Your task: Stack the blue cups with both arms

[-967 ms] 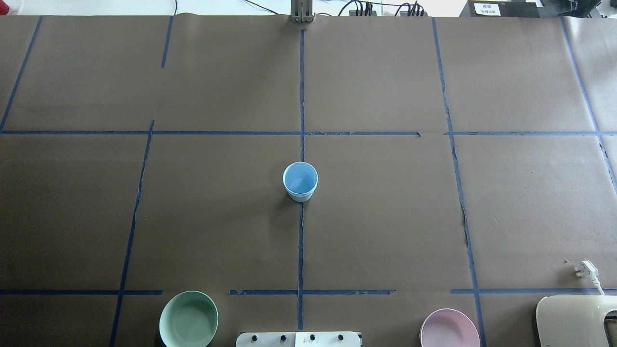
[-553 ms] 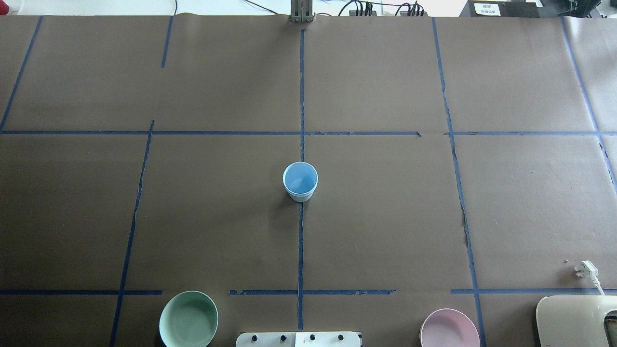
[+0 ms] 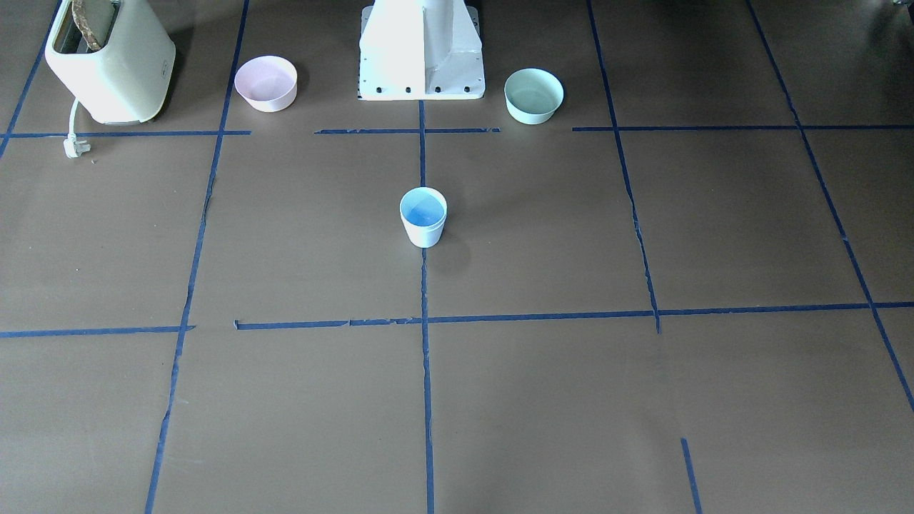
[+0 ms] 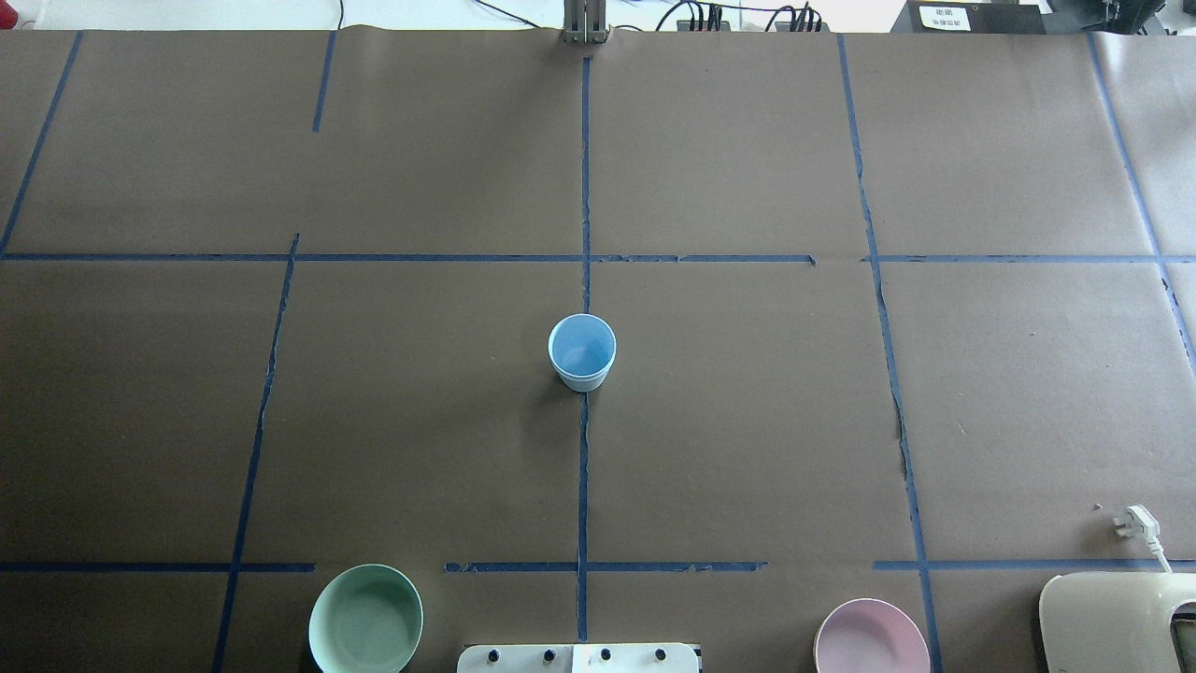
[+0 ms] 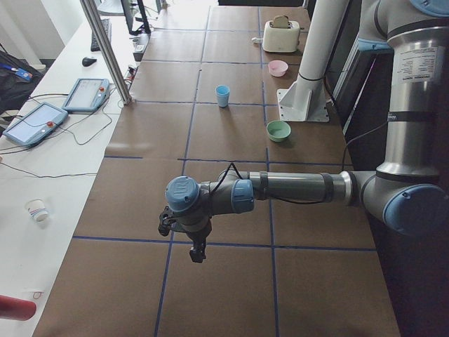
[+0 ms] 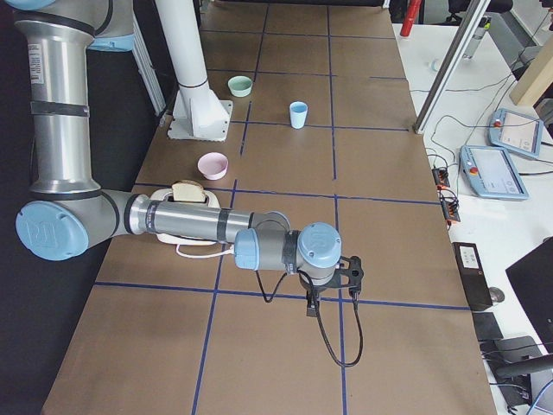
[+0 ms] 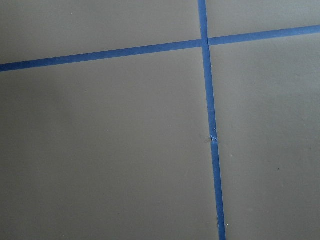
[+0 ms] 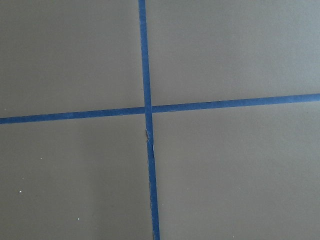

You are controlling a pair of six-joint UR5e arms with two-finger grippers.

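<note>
One blue cup (image 4: 581, 350) stands upright; cannot tell if left tool (image 5: 197, 251), right tool (image 6: 312, 304) are open

The left arm (image 5: 302, 188) and right arm (image 6: 186, 220) are grey-silver tubes with round light blue joint caps (image 5: 184, 194) and black bands. A thin black cable (image 6: 320, 331) loops off each wrist. The white pedestal (image 3: 421, 50) carries dark screws (image 3: 408, 90) along its six o'clock edge.
</note>
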